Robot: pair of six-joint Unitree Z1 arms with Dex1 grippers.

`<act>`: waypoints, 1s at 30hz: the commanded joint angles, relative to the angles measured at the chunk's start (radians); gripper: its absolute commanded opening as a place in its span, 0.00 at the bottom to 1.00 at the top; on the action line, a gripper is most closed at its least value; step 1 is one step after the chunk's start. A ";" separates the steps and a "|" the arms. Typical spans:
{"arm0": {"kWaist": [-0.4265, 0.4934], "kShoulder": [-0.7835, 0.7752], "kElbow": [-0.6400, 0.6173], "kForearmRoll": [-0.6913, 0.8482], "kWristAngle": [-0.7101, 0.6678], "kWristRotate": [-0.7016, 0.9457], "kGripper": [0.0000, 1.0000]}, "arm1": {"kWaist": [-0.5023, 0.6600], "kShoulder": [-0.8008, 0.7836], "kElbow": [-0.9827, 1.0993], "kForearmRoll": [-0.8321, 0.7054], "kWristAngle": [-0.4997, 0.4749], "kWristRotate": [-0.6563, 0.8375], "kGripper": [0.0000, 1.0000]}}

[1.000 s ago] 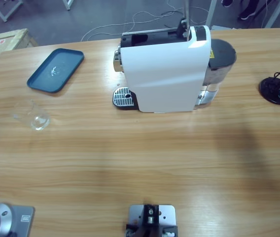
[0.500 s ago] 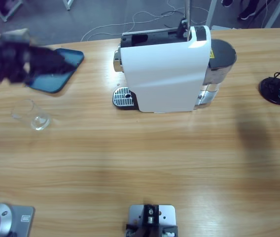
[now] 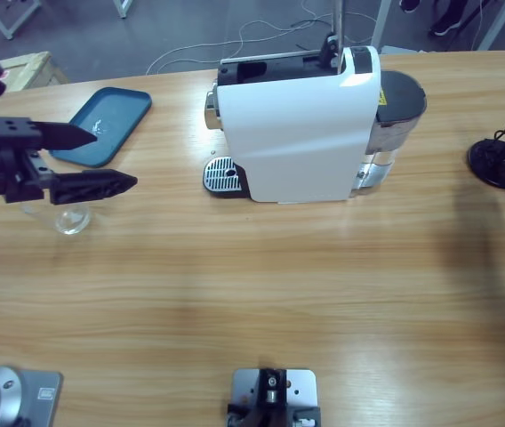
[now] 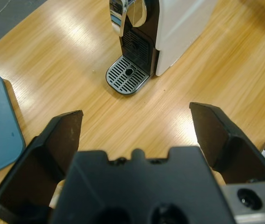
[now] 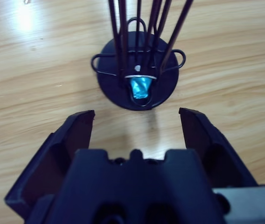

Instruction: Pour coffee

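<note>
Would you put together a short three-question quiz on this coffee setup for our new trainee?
1. True or false: the left gripper is shut on the glass cup.
2. What lies in the base of the black wire capsule rack ahead of the right gripper? A) a blue capsule B) a spoon C) a sugar cube
3. Fill in: the blue tray lies on the far side of the cup from the ___ edge of the table.

Key
1. False: its jaws stand apart and hold nothing.
2. A, the blue capsule.
3. Near.
</note>
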 commanded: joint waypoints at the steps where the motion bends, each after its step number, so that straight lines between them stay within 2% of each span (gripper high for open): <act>1: -0.008 0.068 -0.032 -0.010 -0.010 -0.011 0.98 | -0.117 0.124 0.054 -0.159 0.072 -0.100 0.66; 3: -0.008 0.070 -0.031 -0.010 -0.010 -0.011 0.98 | -0.141 0.144 0.059 -0.184 0.085 -0.113 0.66; 7: -0.008 0.070 -0.026 -0.010 -0.010 -0.011 0.98 | -0.160 0.183 0.066 -0.226 0.107 -0.139 0.59; 18: -0.008 0.068 -0.021 -0.010 -0.010 -0.012 0.98 | -0.187 0.235 0.081 -0.303 0.127 -0.151 0.58; 23: -0.008 0.068 -0.018 -0.010 -0.012 -0.012 0.98 | -0.205 0.241 0.088 -0.324 0.137 -0.156 0.54; 25: -0.008 0.067 -0.016 -0.010 -0.013 -0.013 0.98 | -0.207 0.240 0.092 -0.332 0.139 -0.161 0.46; 28: -0.008 0.068 -0.015 -0.010 -0.015 -0.014 0.98 | -0.210 0.241 0.098 -0.347 0.146 -0.167 0.42; 30: -0.008 0.070 -0.015 -0.010 -0.017 -0.014 0.98 | -0.216 0.242 0.102 -0.359 0.151 -0.174 0.33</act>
